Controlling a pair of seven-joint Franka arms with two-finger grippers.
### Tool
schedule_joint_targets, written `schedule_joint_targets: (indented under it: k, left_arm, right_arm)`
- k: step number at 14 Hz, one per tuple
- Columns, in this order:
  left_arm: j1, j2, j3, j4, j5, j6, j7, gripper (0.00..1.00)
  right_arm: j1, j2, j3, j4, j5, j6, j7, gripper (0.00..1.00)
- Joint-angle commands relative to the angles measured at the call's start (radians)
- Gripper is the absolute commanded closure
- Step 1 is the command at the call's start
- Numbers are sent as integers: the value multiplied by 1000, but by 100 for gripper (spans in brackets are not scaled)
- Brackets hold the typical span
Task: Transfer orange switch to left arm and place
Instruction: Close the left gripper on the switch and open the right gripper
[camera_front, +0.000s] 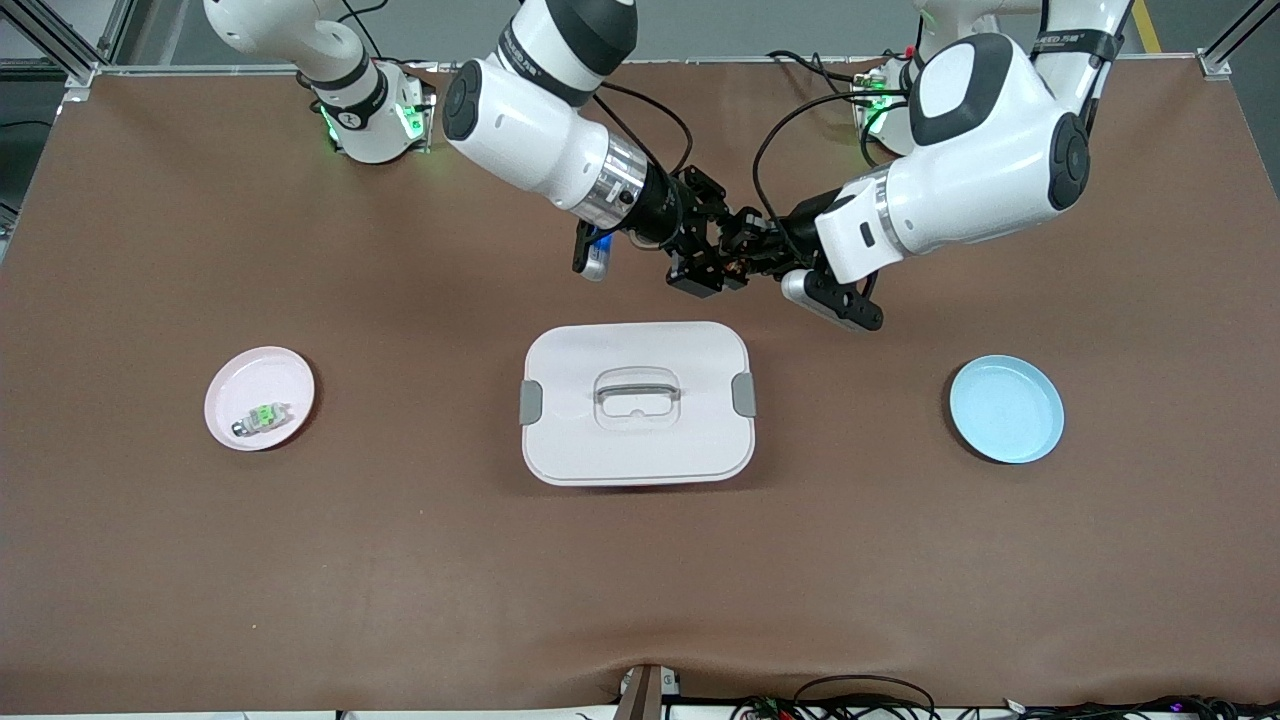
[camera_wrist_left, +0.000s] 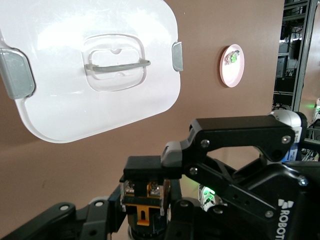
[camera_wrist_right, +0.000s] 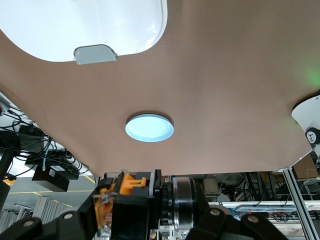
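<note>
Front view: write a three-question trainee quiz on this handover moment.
1. True or false: the left claw and right claw are both shut on the orange switch.
2. Which plate holds the green-topped switch? A) pink plate B) blue plate
3. Fill in: the claws meet over bare table, farther from the front camera than the ____.

Key: 1 true; 2 A; 3 box
</note>
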Motion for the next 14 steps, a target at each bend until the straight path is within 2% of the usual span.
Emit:
schedule_joint_targets:
  k: [1, 5, 8, 11, 14]
  left_arm:
    - [13, -16, 1, -13, 2, 3, 16, 100]
    - [22, -15, 7, -5, 26, 3, 10, 100]
    - [45, -10, 7, 4, 66, 1, 4, 100]
    - [85, -10, 7, 7, 142, -23, 1, 100]
    - [134, -10, 7, 24, 251, -66, 1, 100]
  right_arm:
    - [9, 6, -9, 25, -14, -5, 29, 0]
    - [9, -6, -9, 28, -20, -6, 29, 0]
    - [-1, -32, -15, 28, -41, -86, 29, 0]
    - [-14, -80, -33, 29, -139, -195, 28, 0]
    - [-15, -127, -58, 46, -308, -336, 20, 0]
